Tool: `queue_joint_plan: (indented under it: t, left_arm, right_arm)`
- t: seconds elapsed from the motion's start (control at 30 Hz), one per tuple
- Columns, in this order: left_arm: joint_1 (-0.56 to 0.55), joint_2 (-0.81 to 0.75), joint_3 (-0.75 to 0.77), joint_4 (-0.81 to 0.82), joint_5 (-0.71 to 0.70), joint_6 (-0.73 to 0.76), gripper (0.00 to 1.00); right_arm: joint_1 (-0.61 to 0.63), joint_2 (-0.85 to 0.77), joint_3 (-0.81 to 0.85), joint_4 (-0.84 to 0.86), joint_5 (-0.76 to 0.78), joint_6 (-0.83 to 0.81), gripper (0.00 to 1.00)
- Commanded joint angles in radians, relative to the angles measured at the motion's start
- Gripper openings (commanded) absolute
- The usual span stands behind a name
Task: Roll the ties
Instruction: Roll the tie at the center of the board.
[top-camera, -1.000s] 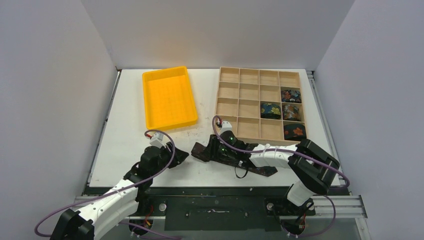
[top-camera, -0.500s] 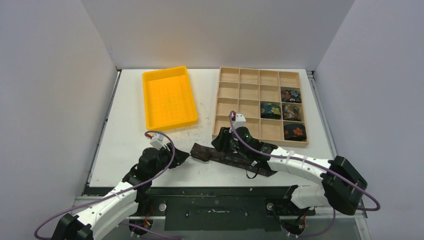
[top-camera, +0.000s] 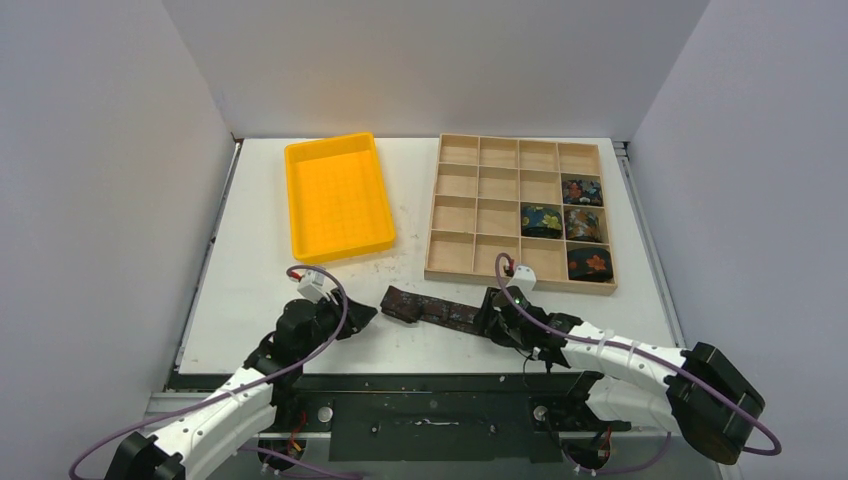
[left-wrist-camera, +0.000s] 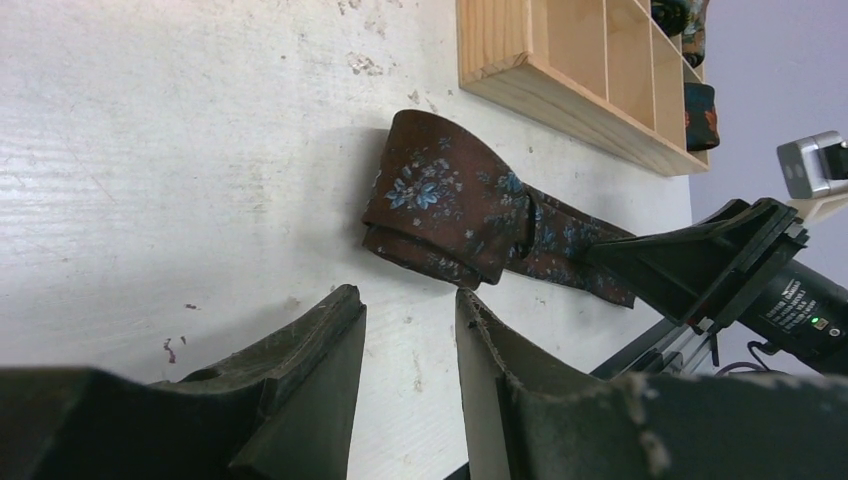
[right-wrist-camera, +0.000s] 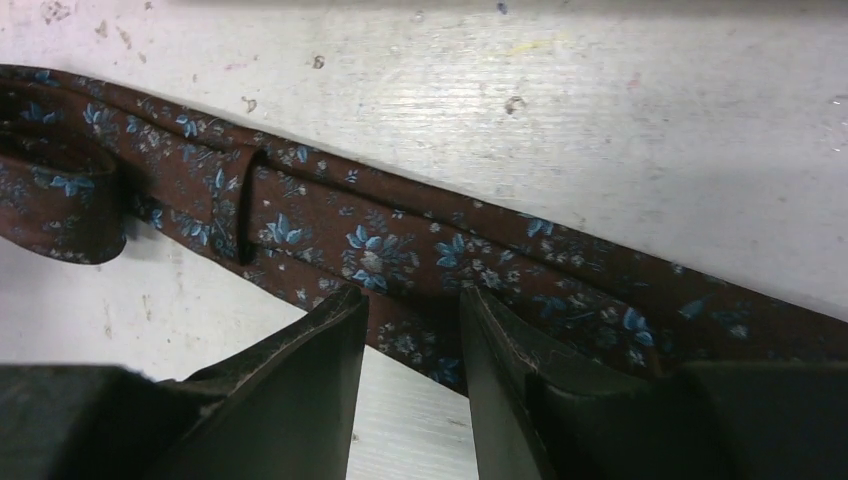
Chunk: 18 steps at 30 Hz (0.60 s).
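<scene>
One of the ties, brown with blue flowers (top-camera: 440, 312), lies flat near the table's front edge, its left end folded over on itself (left-wrist-camera: 440, 205). My left gripper (top-camera: 362, 314) rests just left of that folded end, open (left-wrist-camera: 410, 300) with only bare table between its fingers. My right gripper (top-camera: 484, 320) is low over the strip's right part, open (right-wrist-camera: 412, 300), its fingertips at the near edge of the fabric (right-wrist-camera: 400, 240). Several rolled ties (top-camera: 584, 224) sit in cells on the right side of the wooden tray (top-camera: 520, 281).
An empty yellow bin (top-camera: 340, 195) stands at the back left. The wooden tray's near corner (left-wrist-camera: 560, 95) lies just beyond the tie. The table's front edge and a metal rail (top-camera: 430, 380) run close behind both grippers.
My right arm has swept to the right along the tie, from its left end to its right part, uncovering the folded end. The left arm has barely moved.
</scene>
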Motion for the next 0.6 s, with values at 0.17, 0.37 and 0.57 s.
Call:
queue_joint_plan:
  t: [0.17, 0.37, 0.57]
  left_arm:
    - [0.007, 0.090, -0.023, 0.154, 0.004, -0.022, 0.36]
    - [0.007, 0.174, -0.018, 0.240, 0.036, -0.010, 0.36]
    - [0.005, 0.275, -0.011, 0.336, 0.075, 0.018, 0.36]
  right_arm:
    - [-0.104, 0.024, 0.017, -0.155, 0.104, 0.011, 0.42]
    - [-0.208, 0.100, 0.033, -0.182, 0.071, 0.023, 0.41]
    - [-0.320, 0.025, 0.018, -0.214, 0.058, 0.048, 0.42]
